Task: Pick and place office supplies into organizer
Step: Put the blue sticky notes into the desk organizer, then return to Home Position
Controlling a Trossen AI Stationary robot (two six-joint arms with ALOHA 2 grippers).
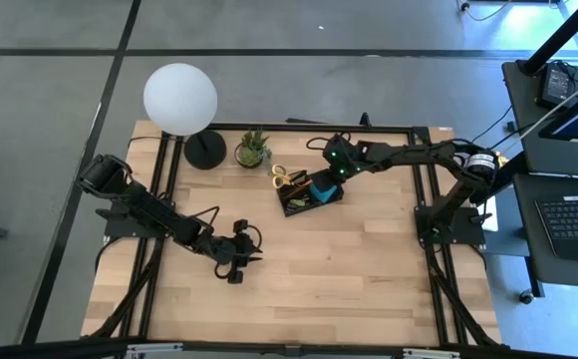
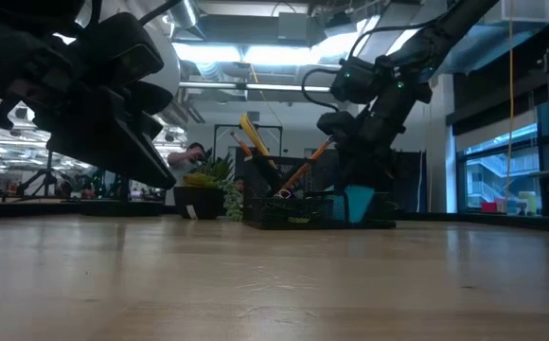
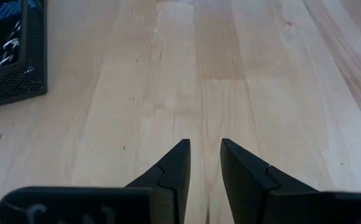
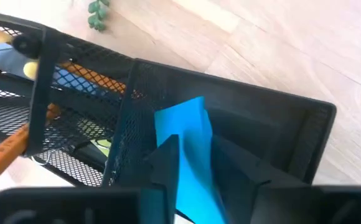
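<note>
The black mesh organizer (image 1: pixel 294 204) stands mid-table, with yellow-handled scissors (image 1: pixel 281 178) and orange pencils (image 4: pixel 6 152) sticking up out of it. My right gripper (image 4: pixel 195 149) reaches down into the organizer's end compartment (image 4: pixel 261 112) and is opening around the blue sticky-note pad (image 4: pixel 183 134). In the low view the pad (image 2: pixel 358 202) shows at the organizer's (image 2: pixel 293 213) right end under the gripper (image 2: pixel 355 180). My left gripper (image 3: pixel 204 152) hovers over bare wood nearer the table's front (image 1: pixel 247 249), slightly open and holding nothing. My right gripper is letting go of the blue pad between its two fingers (image 4: pixel 165 165), one on each flat face. The fingers come from above, slanting down into the organizer. The pad's free end (image 4: pixel 190 112) sticks out past the fingertips inside the compartment; whether it touches the floor, I cannot tell.
A lamp with a white globe (image 1: pixel 180 97) and round black base (image 1: pixel 205 150) stands at the far left. A small potted plant (image 1: pixel 253 150) sits beside it, just behind the organizer. Open wood lies around my left gripper and along the near edge.
</note>
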